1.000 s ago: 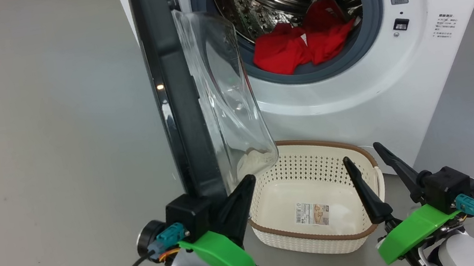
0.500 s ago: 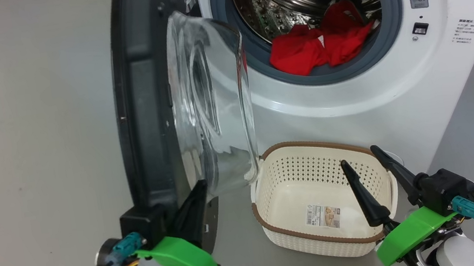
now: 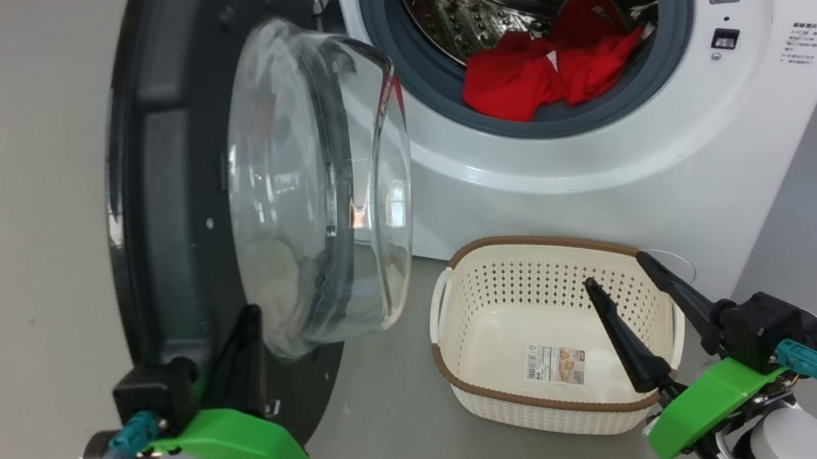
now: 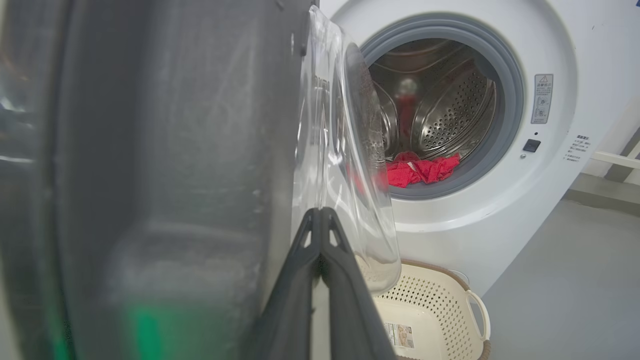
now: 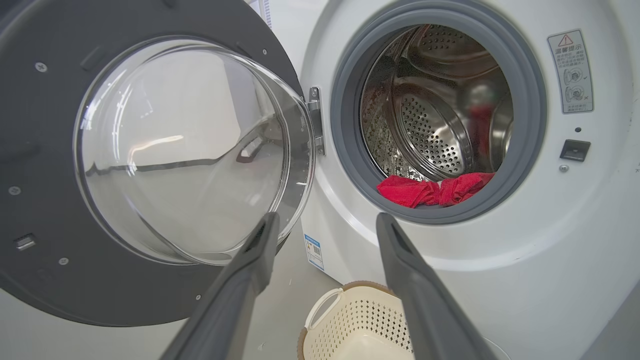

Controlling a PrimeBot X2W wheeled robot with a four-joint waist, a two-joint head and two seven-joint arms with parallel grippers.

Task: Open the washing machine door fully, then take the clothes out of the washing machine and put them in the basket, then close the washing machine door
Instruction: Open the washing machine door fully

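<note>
As it hangs open, door (image 3: 150, 179) gleams.

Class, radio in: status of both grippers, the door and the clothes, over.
Left gripper shut, low at the door. Right gripper open, by the basket. Door wide open; clothes in the washing machine. Opening unobstructed.

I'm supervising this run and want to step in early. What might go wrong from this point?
1. The shut left gripper leans sideways against the inner face of the washing machine door, right beside its glass. It may slip off or scrape the glass.
2. The open right gripper hangs over the basket. Reaching for the clothes could knock the basket aside.
</note>
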